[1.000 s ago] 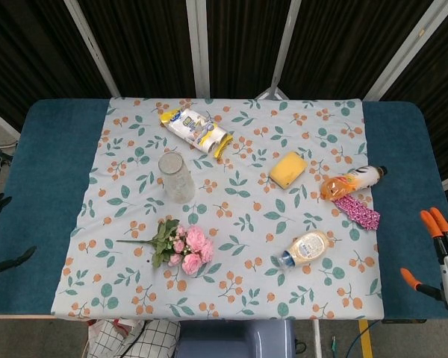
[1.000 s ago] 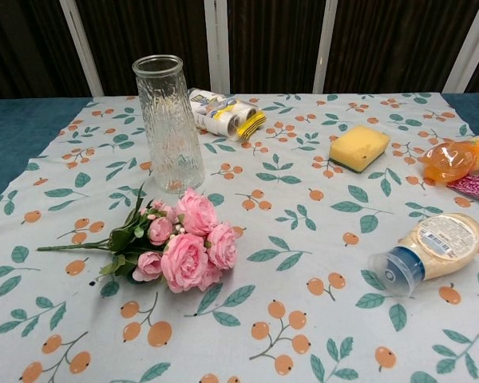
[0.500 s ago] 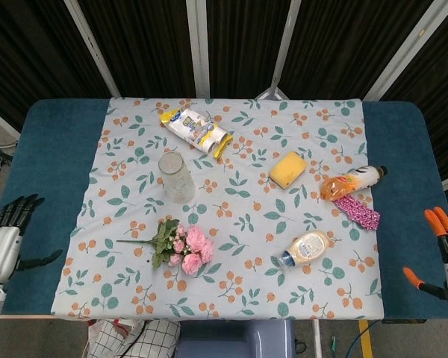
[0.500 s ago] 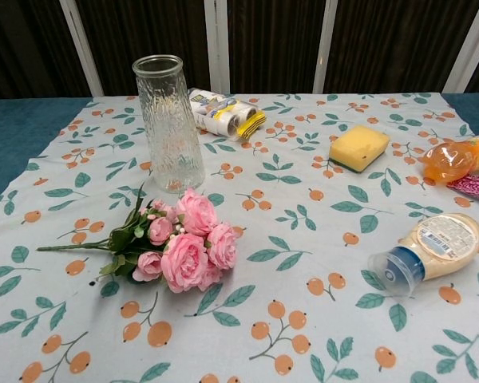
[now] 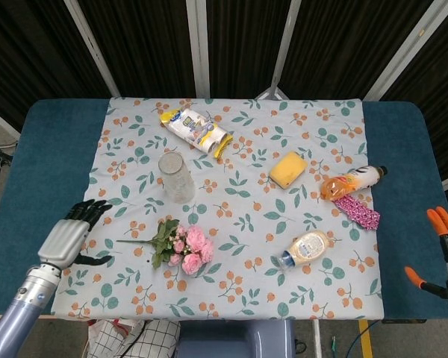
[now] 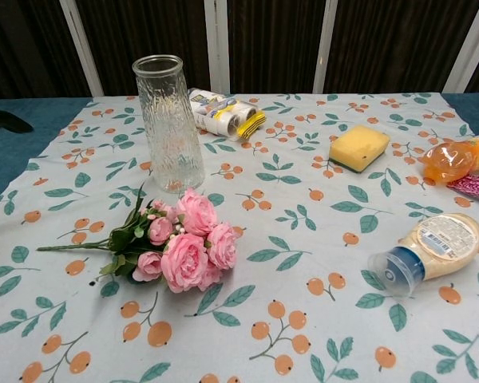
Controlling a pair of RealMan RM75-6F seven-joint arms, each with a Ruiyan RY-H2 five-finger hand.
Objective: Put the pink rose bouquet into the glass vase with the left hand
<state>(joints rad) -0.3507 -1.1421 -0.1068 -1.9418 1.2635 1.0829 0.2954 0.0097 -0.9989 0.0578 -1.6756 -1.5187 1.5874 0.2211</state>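
The pink rose bouquet (image 5: pixel 185 247) (image 6: pixel 180 243) lies on its side on the patterned cloth, its green stem pointing left. Just behind it the empty glass vase (image 5: pixel 176 177) (image 6: pixel 168 121) stands upright. My left hand (image 5: pixel 73 234) hovers over the cloth's left edge, to the left of the stem tip, with fingers spread and nothing in it. In the chest view only a dark fingertip (image 6: pixel 4 120) shows at the left border. My right hand (image 5: pixel 446 251) is at the far right edge, fingers apart and empty.
A wipes packet (image 5: pixel 196 130) lies behind the vase. A yellow sponge (image 5: pixel 287 169), an orange bottle (image 5: pixel 351 181), a pink patterned item (image 5: pixel 357 211) and a mayonnaise bottle (image 5: pixel 303 249) lie on the right half. The teal table (image 5: pixel 45 171) borders the cloth.
My left hand has sunk and moved right from the left table edge, over the cloth's edge toward the bouquet's stem. The right hand has stayed in place. The objects have not moved.
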